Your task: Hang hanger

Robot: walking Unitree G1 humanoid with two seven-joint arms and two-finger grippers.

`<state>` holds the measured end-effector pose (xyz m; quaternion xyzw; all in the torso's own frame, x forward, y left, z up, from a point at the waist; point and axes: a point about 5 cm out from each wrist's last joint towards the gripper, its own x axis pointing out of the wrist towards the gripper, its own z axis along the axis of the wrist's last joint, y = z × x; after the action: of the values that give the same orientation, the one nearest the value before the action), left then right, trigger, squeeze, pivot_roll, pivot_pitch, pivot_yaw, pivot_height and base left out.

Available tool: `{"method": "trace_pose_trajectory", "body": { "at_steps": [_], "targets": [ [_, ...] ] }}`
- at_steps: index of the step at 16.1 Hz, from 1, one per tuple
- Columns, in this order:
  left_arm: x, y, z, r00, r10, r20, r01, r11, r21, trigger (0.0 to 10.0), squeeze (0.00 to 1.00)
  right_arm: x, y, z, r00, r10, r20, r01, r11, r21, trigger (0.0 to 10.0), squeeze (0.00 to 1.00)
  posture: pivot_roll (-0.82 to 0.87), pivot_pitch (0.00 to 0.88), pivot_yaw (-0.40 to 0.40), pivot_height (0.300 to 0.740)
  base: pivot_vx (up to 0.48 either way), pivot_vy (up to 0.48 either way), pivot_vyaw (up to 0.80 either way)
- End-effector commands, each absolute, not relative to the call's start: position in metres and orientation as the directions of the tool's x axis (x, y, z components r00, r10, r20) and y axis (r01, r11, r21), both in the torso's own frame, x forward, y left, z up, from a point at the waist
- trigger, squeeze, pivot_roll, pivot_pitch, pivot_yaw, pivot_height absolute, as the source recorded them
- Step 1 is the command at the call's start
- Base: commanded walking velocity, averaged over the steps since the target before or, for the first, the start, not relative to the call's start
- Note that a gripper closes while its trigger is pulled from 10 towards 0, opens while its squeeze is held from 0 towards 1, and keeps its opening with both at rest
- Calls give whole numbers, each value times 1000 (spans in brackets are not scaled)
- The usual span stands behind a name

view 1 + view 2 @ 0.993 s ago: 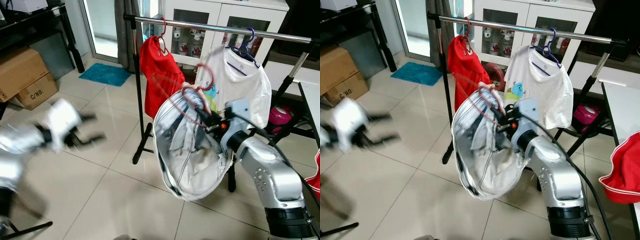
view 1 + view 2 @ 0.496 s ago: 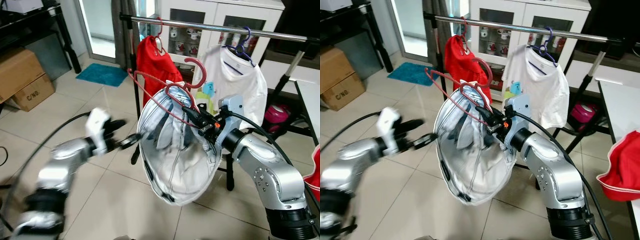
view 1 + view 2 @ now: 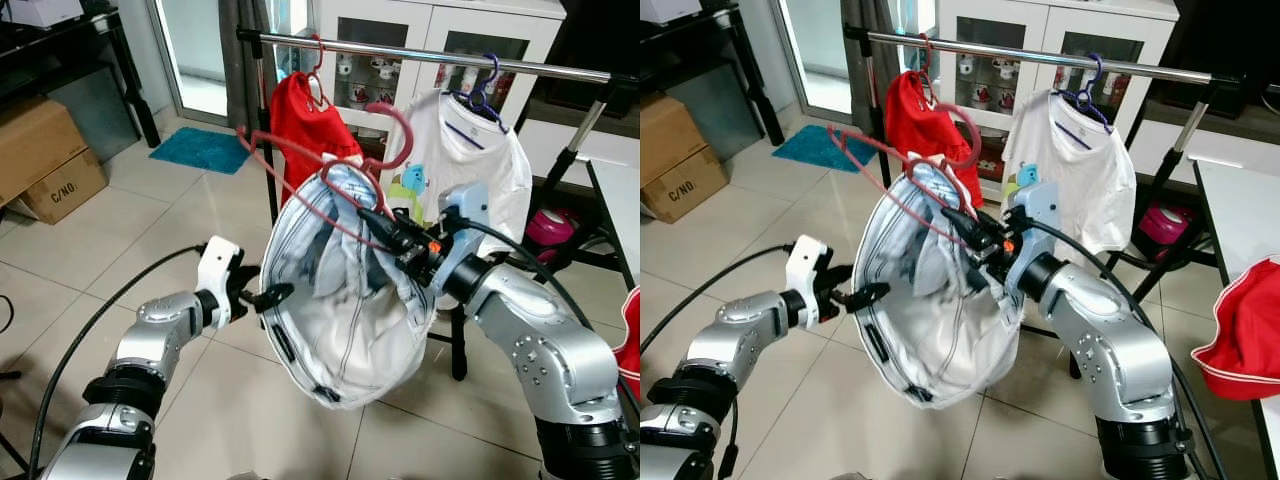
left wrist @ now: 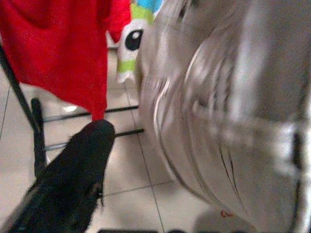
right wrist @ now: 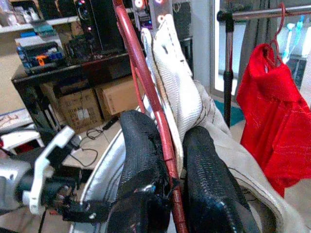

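Here we hold the red hanger [image 3: 330, 165] in our right gripper [image 3: 385, 232], just right of centre in the left eye view, the black fingers [image 5: 141, 145] clamped on its wire arm with the cloth pinched in beside it. A pale grey garment [image 3: 345, 300] droops from the hanger in a wide loop, filling the middle of the frame. The hanger's hook [image 3: 395, 130] curls up and to the right of the fingers, and it sits below and in front of the clothes rail [image 3: 420, 55] that runs across the top of the frame, apart from it. The hanger's long arm slants from lower right up to upper left, so we judge the hook must rise and tip towards the rail, into the gap between the red shirt [image 3: 315, 125] and the white shirt [image 3: 470, 160]. Our left gripper [image 3: 268, 295], at centre left, touches the garment's left rim; whether its fingers are apart we cannot tell.
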<state>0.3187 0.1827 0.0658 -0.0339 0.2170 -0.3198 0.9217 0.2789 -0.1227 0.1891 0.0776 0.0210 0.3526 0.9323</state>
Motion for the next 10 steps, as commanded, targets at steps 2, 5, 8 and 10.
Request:
{"method": "trace_pose_trajectory", "body": {
  "at_steps": [2,5,8,10],
  "targets": [
    [323,187,69,731,-574,-369,547,817,-185,0,0,278,-122,212,734,670,110,-679,723,128,0,0,-161,0,16,740,0,0,0],
    [323,191,65,749,-556,-360,520,830,-201,0,0,279,-123,215,734,669,118,-679,721,134,0,0,-159,0,13,740,0,0,0],
    [318,182,64,697,-636,-332,594,771,-231,0,0,279,-124,217,732,669,127,-681,718,142,0,0,-157,0,9,740,0,0,0],
    [313,178,58,651,-663,-369,641,741,-200,0,0,280,-123,217,730,672,127,-684,715,144,0,0,-160,0,7,740,0,0,0]
  ]
}}
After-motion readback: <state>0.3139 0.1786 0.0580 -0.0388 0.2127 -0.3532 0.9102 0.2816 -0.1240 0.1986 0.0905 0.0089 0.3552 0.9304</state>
